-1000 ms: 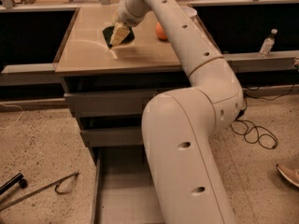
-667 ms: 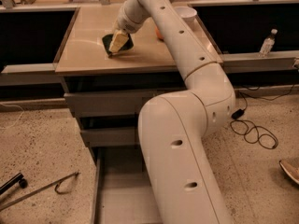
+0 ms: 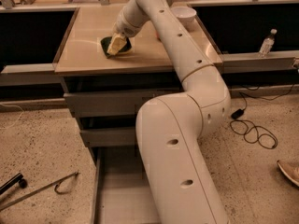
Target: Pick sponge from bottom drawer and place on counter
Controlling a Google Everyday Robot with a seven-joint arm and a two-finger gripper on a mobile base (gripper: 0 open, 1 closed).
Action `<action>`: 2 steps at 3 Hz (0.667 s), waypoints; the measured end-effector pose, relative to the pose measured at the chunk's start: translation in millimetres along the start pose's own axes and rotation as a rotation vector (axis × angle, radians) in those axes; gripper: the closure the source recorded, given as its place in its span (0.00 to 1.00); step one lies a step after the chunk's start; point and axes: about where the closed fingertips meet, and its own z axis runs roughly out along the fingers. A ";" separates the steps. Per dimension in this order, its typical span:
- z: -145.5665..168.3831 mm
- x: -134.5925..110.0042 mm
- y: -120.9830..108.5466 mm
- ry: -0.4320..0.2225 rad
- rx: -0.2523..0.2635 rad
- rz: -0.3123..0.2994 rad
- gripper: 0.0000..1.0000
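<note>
The sponge (image 3: 116,44), dark green face showing with yellow at its edge, sits tilted at the counter's (image 3: 84,55) surface, left of centre. My gripper (image 3: 120,35) reaches down from the right and is opening at the sponge's top, letting it go on the beige top. The bottom drawer (image 3: 117,195) is pulled open at the foot of the cabinet. Its flat grey floor is partly hidden by my arm.
A white bowl (image 3: 183,14) stands at the counter's back right. A water bottle (image 3: 266,43) stands on the right ledge. A black cable (image 3: 252,130) and a shoe (image 3: 289,171) lie on the floor at right, and a metal tool (image 3: 42,189) at left.
My gripper has come down and slightly left with the sponge, from above the counter to its surface. The arm has leaned further over the counter.
</note>
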 end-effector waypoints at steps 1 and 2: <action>0.0 0.0 0.0 0.000 0.000 0.000 0.57; 0.1 0.0 0.0 0.000 0.000 0.000 0.34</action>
